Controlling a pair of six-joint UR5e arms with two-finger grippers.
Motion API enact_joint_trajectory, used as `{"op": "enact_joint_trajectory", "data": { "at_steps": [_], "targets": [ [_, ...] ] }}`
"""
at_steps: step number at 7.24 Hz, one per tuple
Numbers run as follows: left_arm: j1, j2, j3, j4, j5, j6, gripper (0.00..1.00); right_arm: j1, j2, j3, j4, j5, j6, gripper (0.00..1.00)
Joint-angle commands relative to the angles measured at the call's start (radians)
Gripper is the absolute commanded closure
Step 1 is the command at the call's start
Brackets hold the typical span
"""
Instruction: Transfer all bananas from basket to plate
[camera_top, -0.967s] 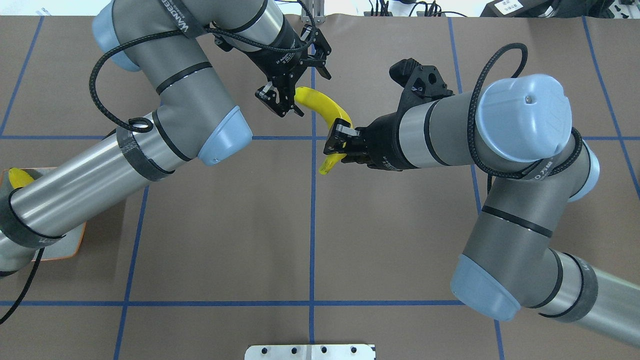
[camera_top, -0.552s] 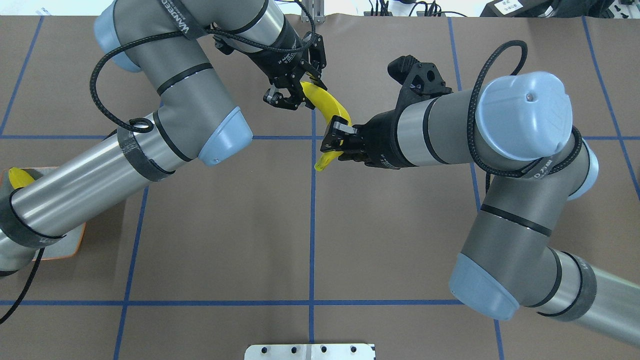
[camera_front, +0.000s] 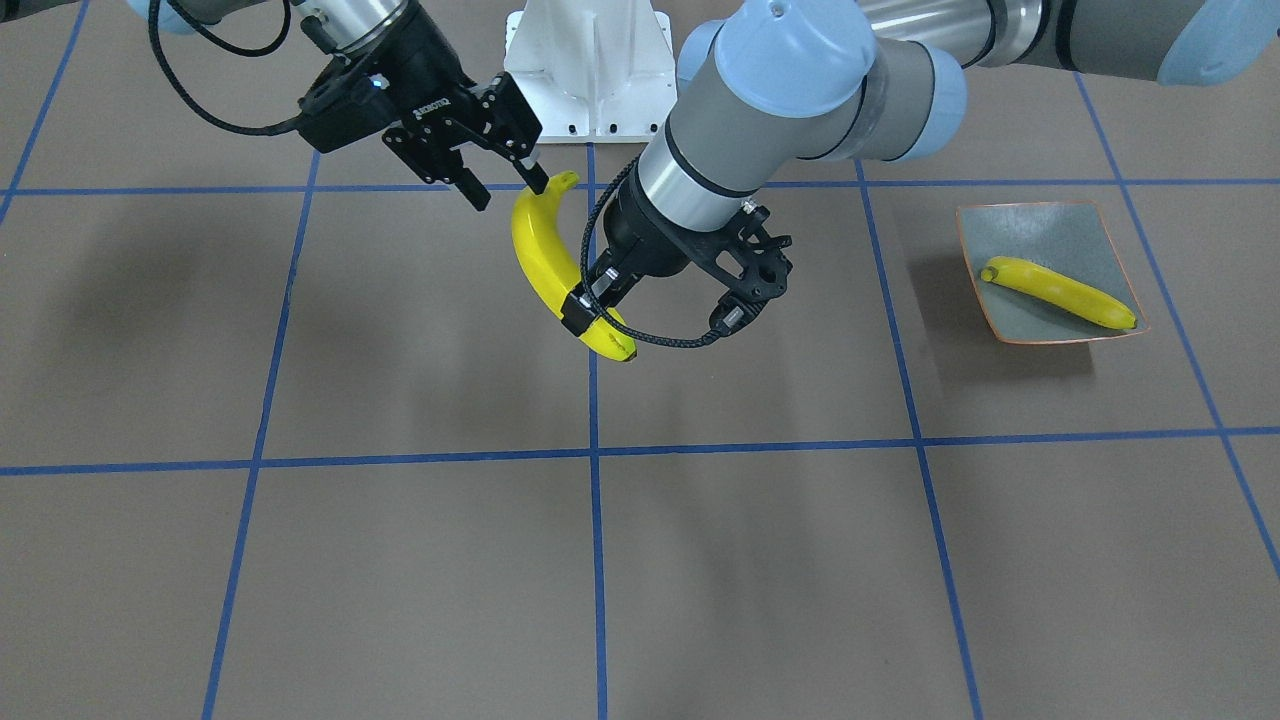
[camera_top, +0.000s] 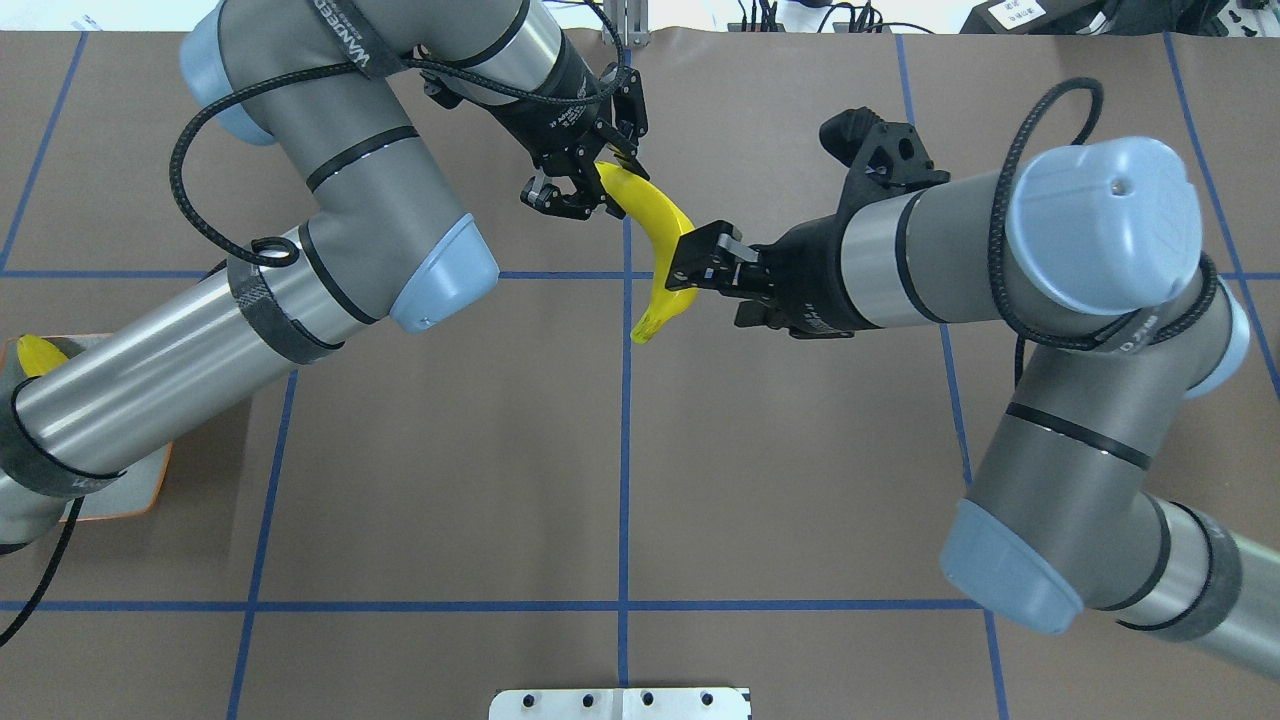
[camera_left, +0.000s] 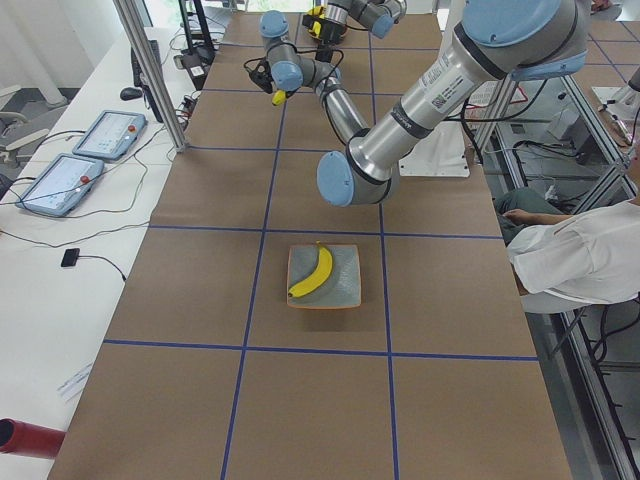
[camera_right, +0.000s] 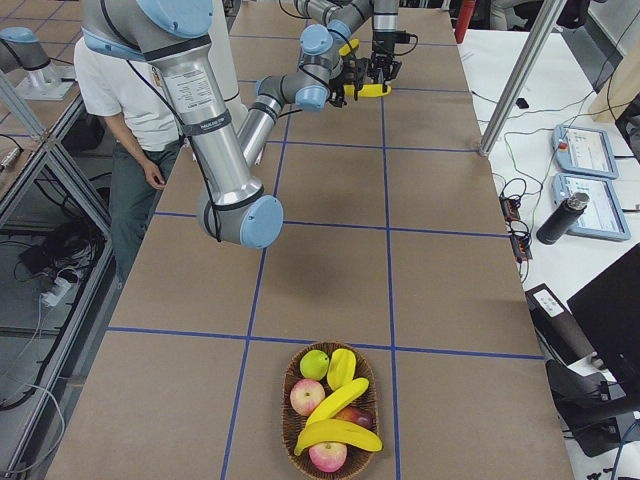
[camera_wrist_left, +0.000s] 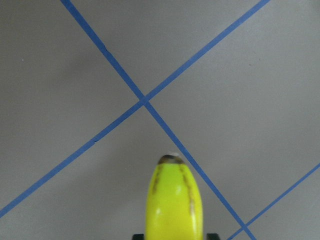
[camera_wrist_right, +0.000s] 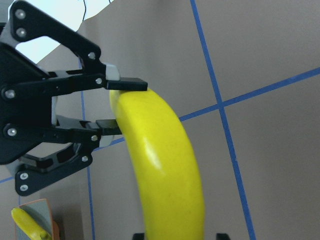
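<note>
- The held banana (camera_front: 532, 250) hangs in the air above the tabletop (camera_front: 400, 560), over a crossing of blue tape lines (camera_front: 592, 455). It touches no surface.
- The left gripper (camera_front: 588, 308) is clamped across the dark-tipped end of this banana, the end farther from the robot. One finger pad presses on each side of the fruit.
- The right gripper (camera_front: 508, 192) has its fingers parted at the stem half of the same banana. In the front-facing view one fingertip sits just beside the stem. In the right wrist view the fruit rises from between the two fingertips with a little room to spare. Whether either pad touches the peel cannot be told.
- The two grippers face each other along the length of the banana, which curves between them.
- The plate (camera_front: 1050, 235) sits on the tabletop on the robot's left side, well apart from both grippers. A second banana (camera_front: 1058, 291) lies diagonally across it.
- The basket (camera_right: 286, 415) stands at the robot's right end of the tabletop, far from the grippers. It holds more bananas (camera_right: 338, 400) among red apples (camera_right: 306, 396) and a green fruit (camera_right: 315, 364).
</note>
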Motion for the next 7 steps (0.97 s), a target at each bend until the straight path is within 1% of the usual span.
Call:
{"op": "enact_joint_trajectory", "data": {
  "at_steps": [1,2,3,4,5,6,7],
  "targets": [
    [-0.045,0.091,-0.077,0.002,-0.007,0.01,1.0,0.138,-0.159,0.021,-0.002,0.107,-0.023,0.0],
    [-0.077,0.176,-0.16,0.014,-0.012,0.066,1.0,0.221,-0.261,0.021,0.001,0.148,-0.182,0.0],
    [-0.102,0.254,-0.217,0.019,-0.015,0.12,1.0,0.278,-0.325,0.009,0.002,0.165,-0.294,0.0],
    [-0.149,0.334,-0.269,0.028,-0.014,0.216,1.0,0.302,-0.334,-0.009,0.002,0.167,-0.318,0.0],
    [-0.189,0.435,-0.365,0.12,-0.008,0.391,1.0,0.32,-0.353,-0.04,0.003,0.163,-0.342,0.0],
    [-0.202,0.544,-0.463,0.241,0.061,0.575,1.0,0.345,-0.373,-0.052,0.003,0.162,-0.396,0.0],
    [-0.2,0.604,-0.504,0.353,0.159,0.714,1.0,0.36,-0.388,-0.052,0.005,0.164,-0.419,0.0]
  ]
}}
